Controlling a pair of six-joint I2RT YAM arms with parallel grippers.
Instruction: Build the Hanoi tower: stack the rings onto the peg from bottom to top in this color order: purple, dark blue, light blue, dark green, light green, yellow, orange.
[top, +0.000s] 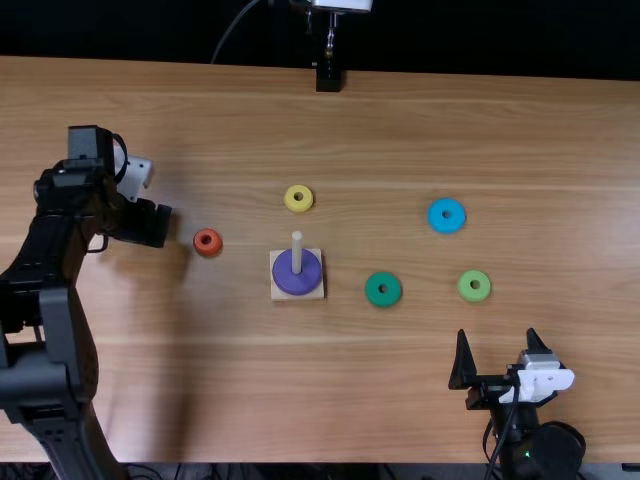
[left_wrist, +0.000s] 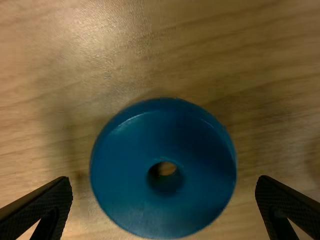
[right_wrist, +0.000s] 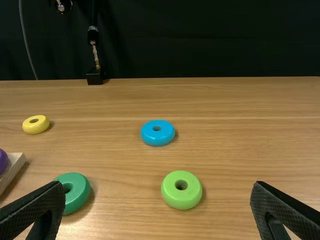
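The left gripper (top: 148, 222), its fingers standing apart and holding nothing, hangs over the left side of a light brown wooden table (top: 300, 400), the dark blue ring (left_wrist: 150, 142) lying flat on the wood and lined up with the gap, touching neither fingertip. Just to this gripper's right sits the orange ring (top: 203, 249); farther right and nearer the robot, a square wooden base (top: 312, 293) bears an upright peg (top: 297, 252) with the purple ring (top: 297, 282) around its foot. The yellow ring (top: 298, 188) rests well to the left gripper's right, slightly farther from the robot than the orange one.

At the near right, the right gripper (top: 496, 334) points ahead with its fingers wide apart, clamped on nothing. The light green ring (top: 474, 295) lies near, ahead of its fingertips; the light blue ring (top: 446, 228) sits beyond that, well apart; and the dark green ring (top: 383, 301) lies ahead and to its left, between it and the base. A black stand (top: 329, 75) rises at the table's far edge, well ahead of both grippers.
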